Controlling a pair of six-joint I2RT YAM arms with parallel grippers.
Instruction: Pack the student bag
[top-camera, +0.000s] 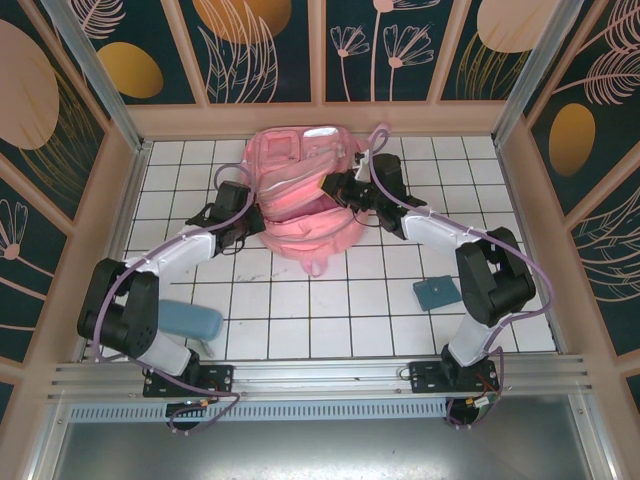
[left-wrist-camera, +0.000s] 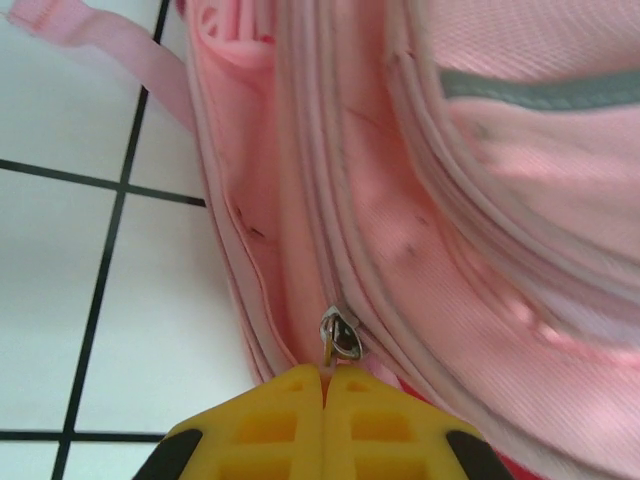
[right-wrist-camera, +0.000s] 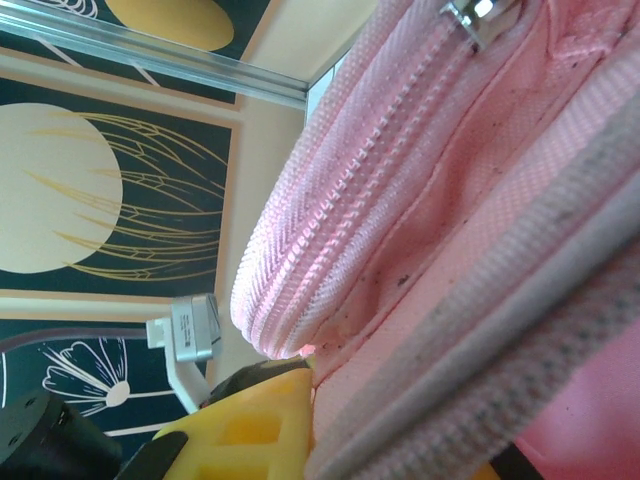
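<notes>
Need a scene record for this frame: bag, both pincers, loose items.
backpack: pink, lying at the far middle of the table
left pincer: shut on the zipper pull, left side of the backpack
right pincer: shut on backpack fabric, right side
loose items: blue case near left; flat teal item near right

The top external camera sits high above and behind the arm bases, looking steeply down from well off on the whole tiled table (top-camera: 300, 320) and its patterned walls (top-camera: 265, 45). The left wrist camera looks along the left gripper (left-wrist-camera: 324, 378), very near the student bag (left-wrist-camera: 420, 250), facing its zipped seam and a strip of tile. The right wrist camera, tilted sideways behind the right gripper (right-wrist-camera: 380, 445), sits equally near, facing past the bag to the wall panels. All three views share the bag.
</notes>
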